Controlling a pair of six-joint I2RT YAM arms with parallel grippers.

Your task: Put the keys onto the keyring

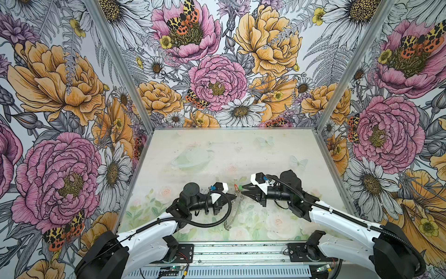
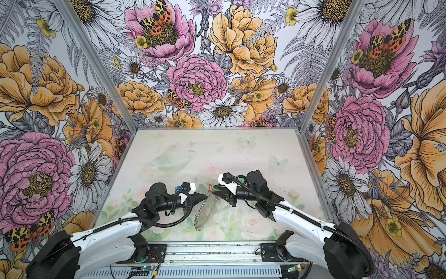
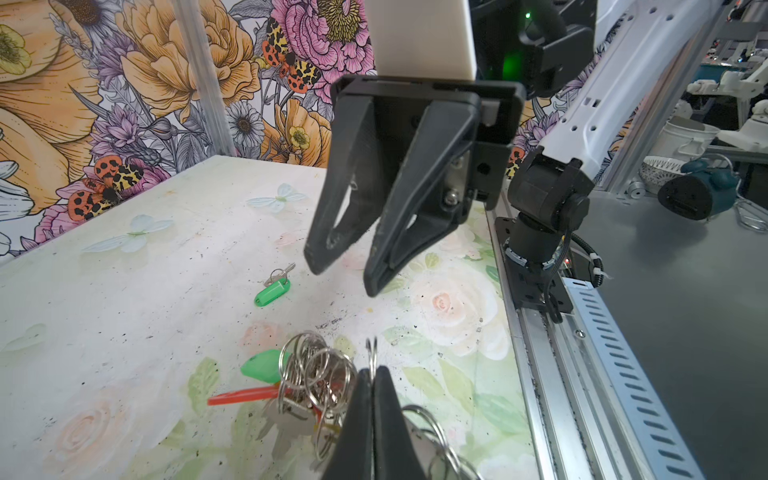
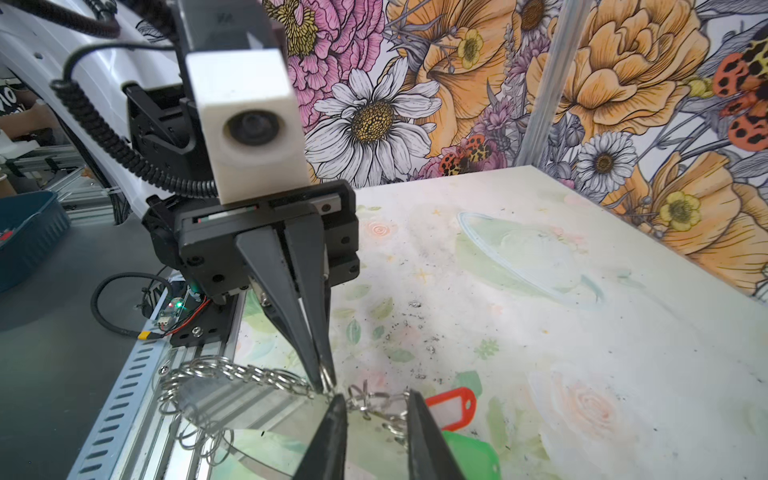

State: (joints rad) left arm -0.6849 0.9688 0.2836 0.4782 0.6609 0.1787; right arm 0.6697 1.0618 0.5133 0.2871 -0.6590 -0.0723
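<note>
Left end effector (image 2: pixel 207 196) clamped on keyring (image 2: pixel 199 216), long axis far-to-near; right end effector (image 2: pixel 215 190) apart.

I can read nothing on my feeds (even the red key tag (image 4: pixel 451 409) shows no writing I can make out).

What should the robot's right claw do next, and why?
Probably close the right gripper on the keyring: part of it hangs between its open jaws, while the left gripper pinches a ring of the keyring.
</note>
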